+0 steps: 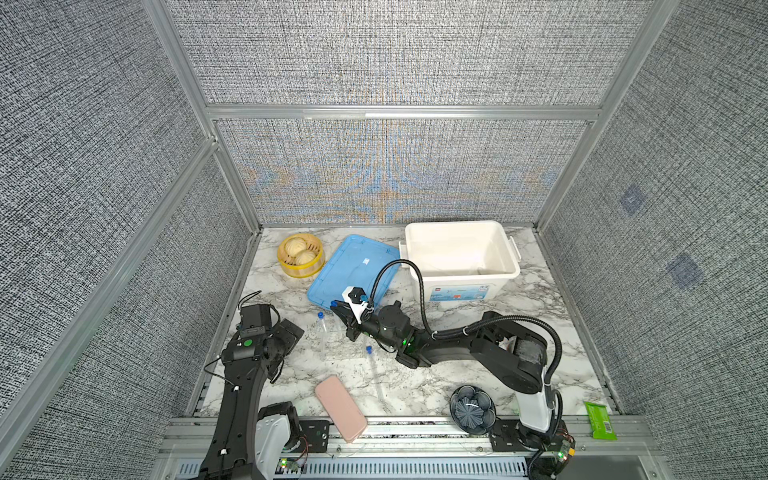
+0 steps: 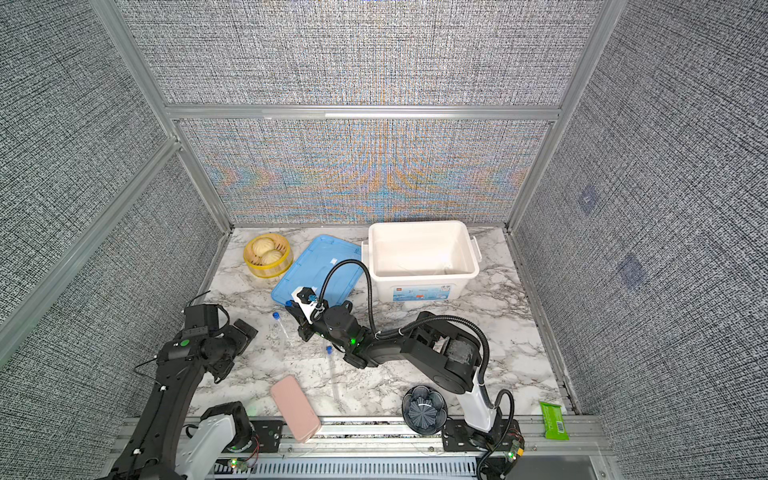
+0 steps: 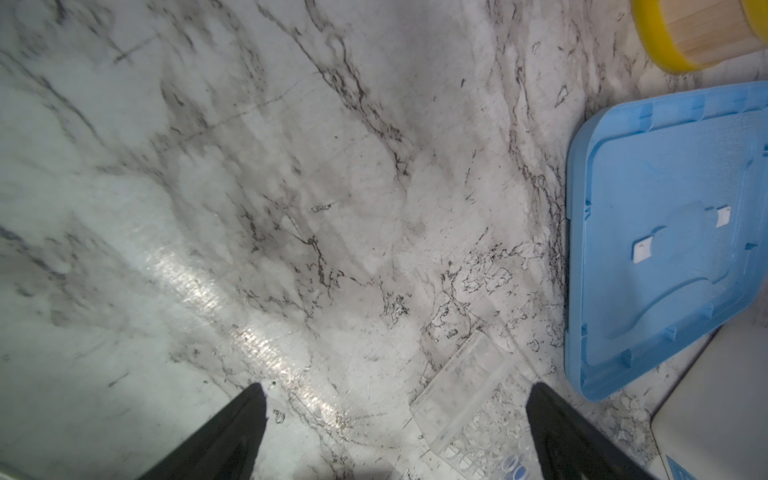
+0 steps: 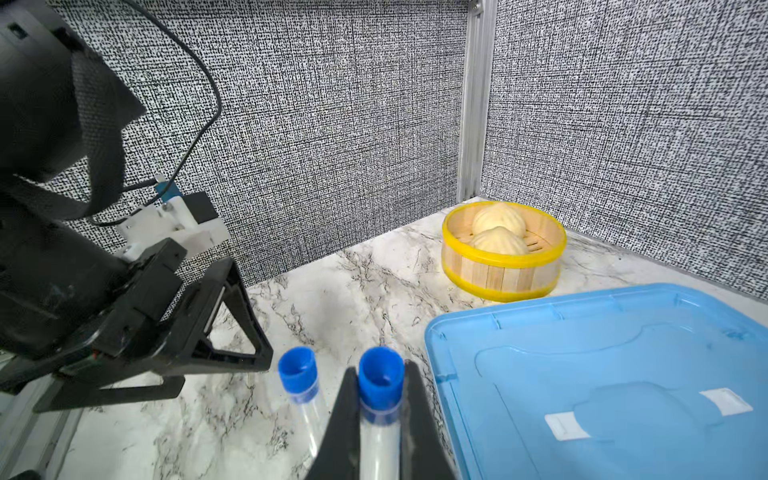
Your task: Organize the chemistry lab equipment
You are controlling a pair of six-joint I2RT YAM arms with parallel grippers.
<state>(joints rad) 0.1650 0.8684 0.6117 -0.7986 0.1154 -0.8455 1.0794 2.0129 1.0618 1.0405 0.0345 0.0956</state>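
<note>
The right wrist view shows the right gripper (image 4: 380,368) clamped shut on 1 blue-capped tube (image 4: 380,440) just below its cap, with a 2nd tube (image 4: 297,368) upright just beside it. Only the top views show the 3rd tube (image 1: 374,372), lying flat on the marble table (image 1: 457,332) near the pink case (image 1: 340,409). The left wrist view shows the left gripper (image 3: 397,386) spread wide and empty, with a corner of the clear rack (image 3: 461,395) between its fingers.
</note>
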